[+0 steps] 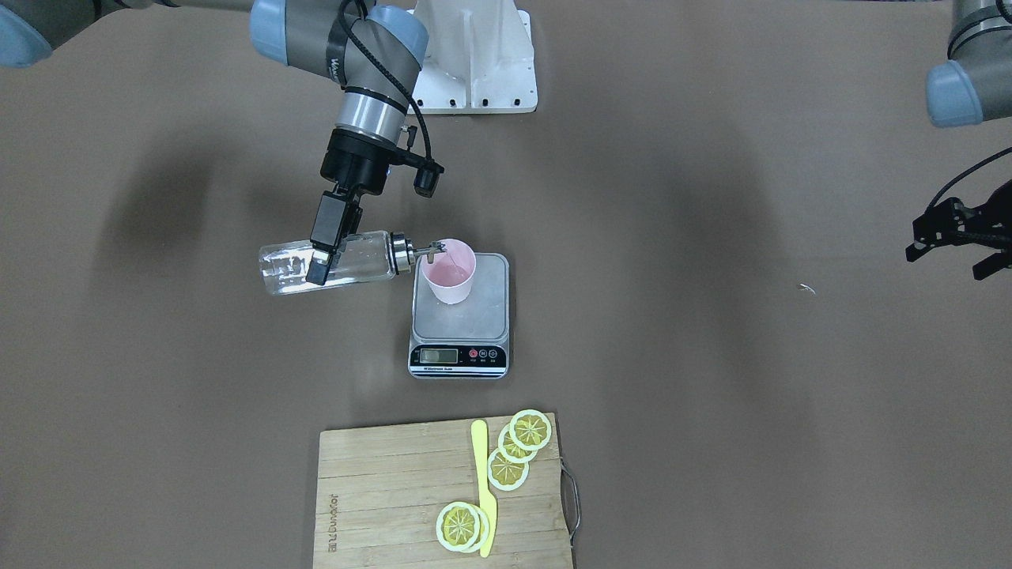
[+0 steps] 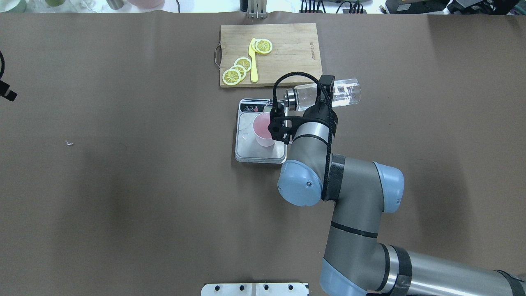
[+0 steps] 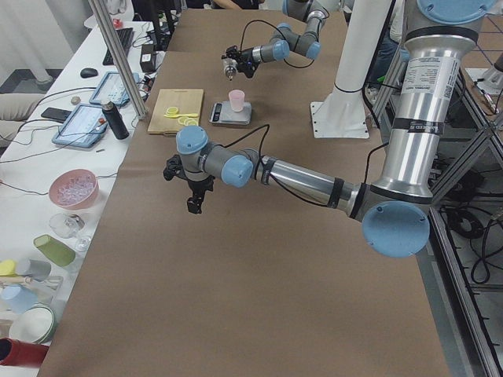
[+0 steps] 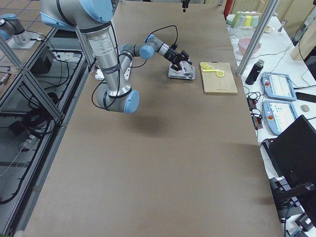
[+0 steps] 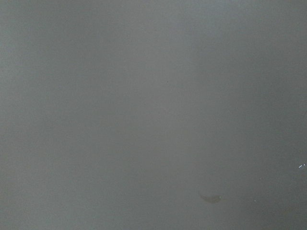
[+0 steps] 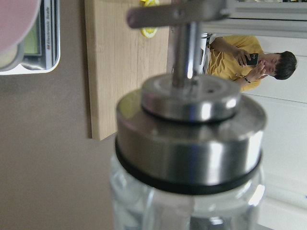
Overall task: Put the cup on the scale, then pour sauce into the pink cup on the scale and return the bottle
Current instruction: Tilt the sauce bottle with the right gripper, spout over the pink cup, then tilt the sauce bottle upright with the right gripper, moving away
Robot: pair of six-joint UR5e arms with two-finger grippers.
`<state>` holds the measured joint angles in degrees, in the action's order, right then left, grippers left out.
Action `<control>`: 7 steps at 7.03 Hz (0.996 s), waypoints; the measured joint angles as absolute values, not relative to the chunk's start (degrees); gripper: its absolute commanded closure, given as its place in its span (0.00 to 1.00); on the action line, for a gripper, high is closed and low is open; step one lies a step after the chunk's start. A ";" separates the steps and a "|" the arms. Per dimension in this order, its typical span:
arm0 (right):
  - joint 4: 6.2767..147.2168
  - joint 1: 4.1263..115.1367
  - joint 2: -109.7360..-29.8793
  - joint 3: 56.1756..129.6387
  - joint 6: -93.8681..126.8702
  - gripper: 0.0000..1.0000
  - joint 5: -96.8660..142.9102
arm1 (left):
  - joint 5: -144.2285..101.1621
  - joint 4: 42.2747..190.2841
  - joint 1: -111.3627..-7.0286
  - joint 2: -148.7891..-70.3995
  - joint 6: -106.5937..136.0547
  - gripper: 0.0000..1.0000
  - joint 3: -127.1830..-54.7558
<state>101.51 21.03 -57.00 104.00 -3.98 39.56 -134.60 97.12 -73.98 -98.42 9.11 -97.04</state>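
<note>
Our right gripper (image 1: 318, 265) reaches in from the side, strongly tilted, and is pinching the bottle (image 1: 360, 257) around the middle of its glass body, one finger on each side. The bottle lies almost level in that grip. Its long axis runs left to right across the desk (image 1: 711, 395), with the base on the right, out beyond the gripper, and the metal cap (image 1: 402, 253) on the left. What is left of the sauce (image 1: 281, 278) sits in the glass body. From the cap the thin spout reaches over the rim of the cup (image 1: 449, 278), on the cup's right side.

So from the gripper the cup lies to the left, straight along the bottle's axis. It stands upright on the scale (image 1: 484, 312), near the platform's middle and inside its edges. We think a thin stream may be running into the cup, but the pictures are too small for us to be sure.

We judge that the pour is under way. The coming move turns on keeping the spout above the cup mouth while the bottle is rolled back upright. A drift to the right would send drops onto the scale.

Our left gripper (image 1: 945, 265) hangs well apart at the desk's left side, apparently spread and holding nothing. The right arm is therefore much the nearer one to set the bottle back. The cutting board (image 1: 379, 490) lies beyond the scale.
</note>
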 measured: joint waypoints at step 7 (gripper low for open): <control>90.82 28.22 -60.51 115.18 7.12 0.88 59.47 | -137.66 96.76 -75.80 -99.20 9.15 0.03 -97.22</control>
<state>90.82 28.22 -60.51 115.18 7.12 59.47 -137.66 96.76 -75.80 -99.20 9.15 -97.22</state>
